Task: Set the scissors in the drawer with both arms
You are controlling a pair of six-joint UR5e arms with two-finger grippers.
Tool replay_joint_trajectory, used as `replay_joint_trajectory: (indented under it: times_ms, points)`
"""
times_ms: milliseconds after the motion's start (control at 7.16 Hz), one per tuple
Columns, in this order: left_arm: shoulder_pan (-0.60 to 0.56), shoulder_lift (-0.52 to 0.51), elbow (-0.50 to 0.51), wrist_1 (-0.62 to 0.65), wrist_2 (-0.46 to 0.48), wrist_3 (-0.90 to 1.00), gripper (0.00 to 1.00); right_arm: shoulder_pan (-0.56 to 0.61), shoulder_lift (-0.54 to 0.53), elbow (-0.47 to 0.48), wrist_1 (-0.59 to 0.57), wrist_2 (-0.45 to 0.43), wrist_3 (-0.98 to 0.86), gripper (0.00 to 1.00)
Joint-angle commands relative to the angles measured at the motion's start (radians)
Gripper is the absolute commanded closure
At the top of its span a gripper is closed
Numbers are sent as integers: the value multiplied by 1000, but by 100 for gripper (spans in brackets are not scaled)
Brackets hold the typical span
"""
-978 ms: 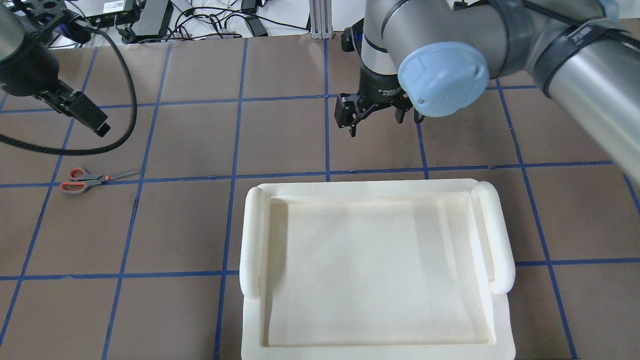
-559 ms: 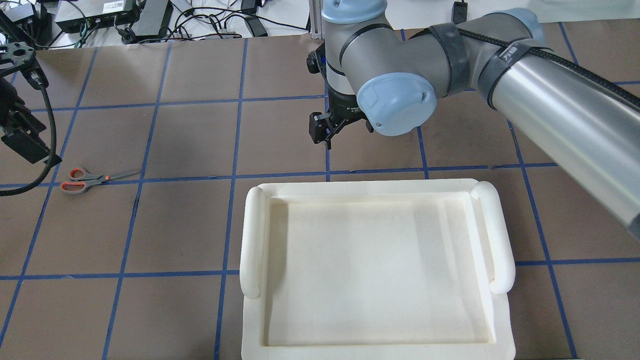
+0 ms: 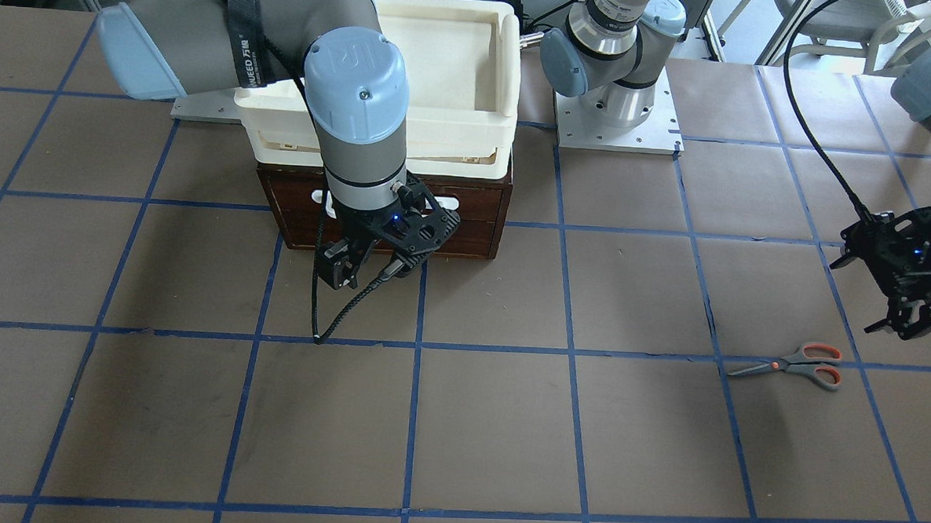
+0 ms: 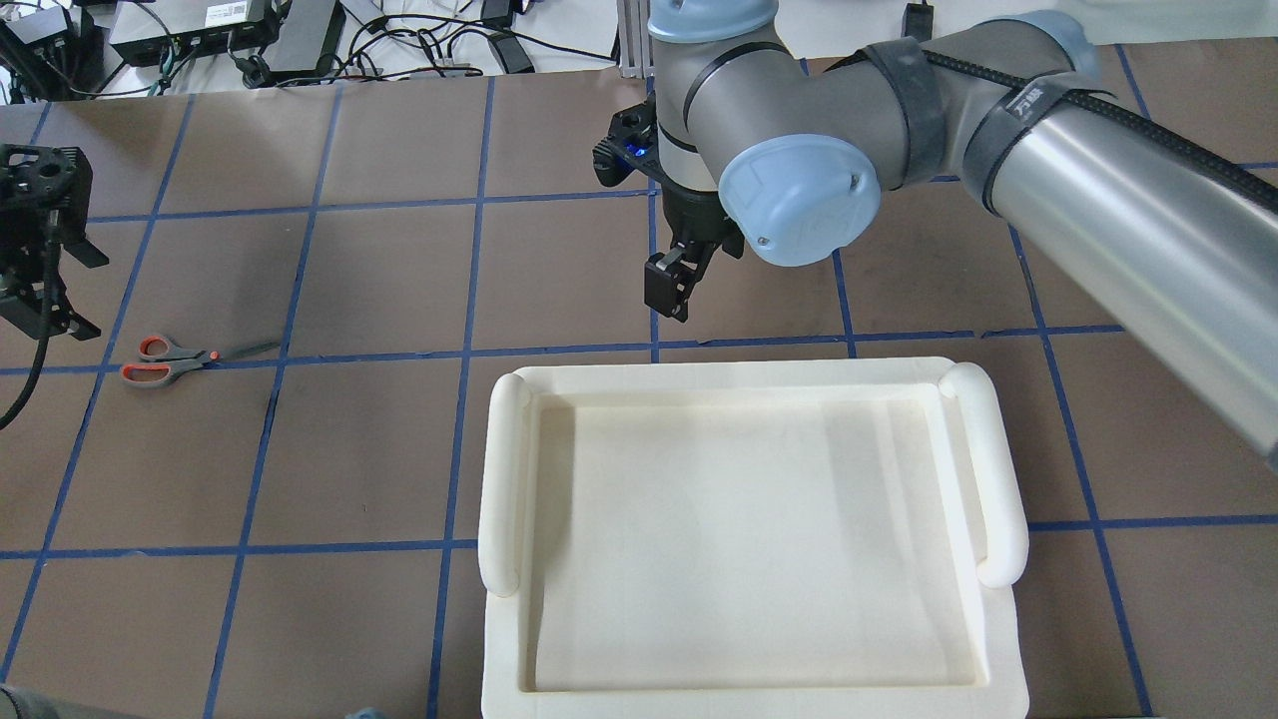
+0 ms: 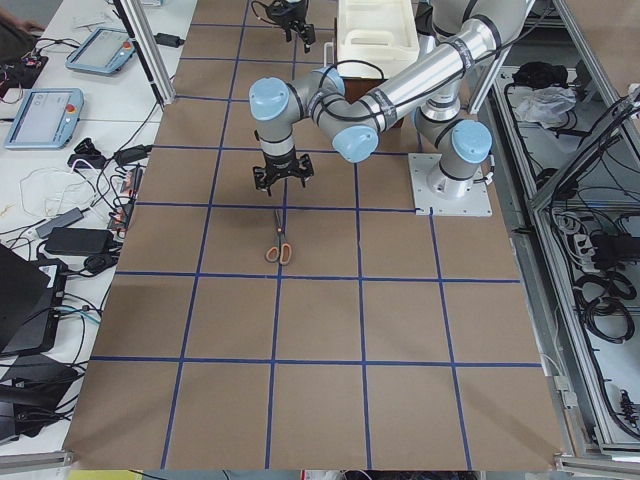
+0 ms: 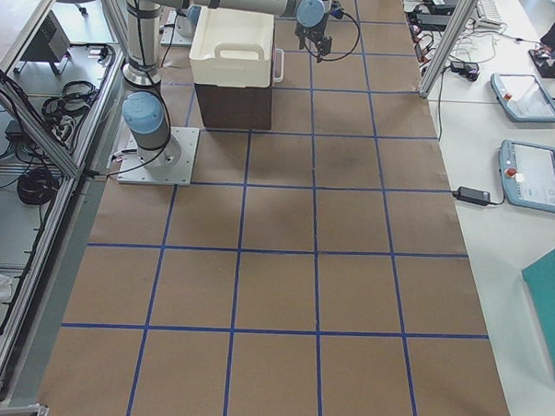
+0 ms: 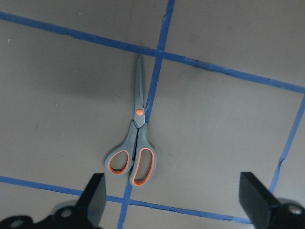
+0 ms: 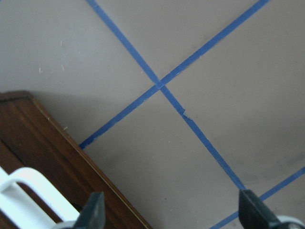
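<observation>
Brown paper taped into blue squares covers your surface (image 4: 349, 459). Cables (image 4: 429, 45) and black boxes crowd the bench past its far edge, and control tablets (image 6: 535, 176) lie on a side bench.

By my reading, nothing of the task is finished. The scissors (image 4: 175, 358) lie flat and closed on the paper at the robot's left, across a tape line and well apart from the drawer (image 3: 479, 219). The drawer looks shut under the cream tray (image 4: 504, 469) that sits on its cabinet.

The left claw (image 3: 912, 322) hangs above the scissors' handles with its jaws spread wide, holding nothing. The right claw (image 4: 671, 290) is high in front of the drawer, also released and empty. Its wrist camera shows the white bar handle (image 8: 28, 188) just beside one finger, and I see no contact.

You have the whole sequence ahead: pull the drawer out, lift the scissors, carry them across and set them inside.
</observation>
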Motion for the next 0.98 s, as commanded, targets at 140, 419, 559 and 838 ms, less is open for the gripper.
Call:
replay_joint_trajectory:
  times_ms: [140,419,559,838]
  points:
    - [37,-114,-3,125,4,156,0,-19,46,-2,50,50,-553,2]
    - [40,-160,-26,182,1,199,0,-19,110,-104,177,69,-632,2]
    - [40,-169,-29,194,2,202,0,-13,117,-141,273,60,-689,2]
    - [38,-204,-32,213,-7,201,0,-13,118,-125,312,49,-737,3]
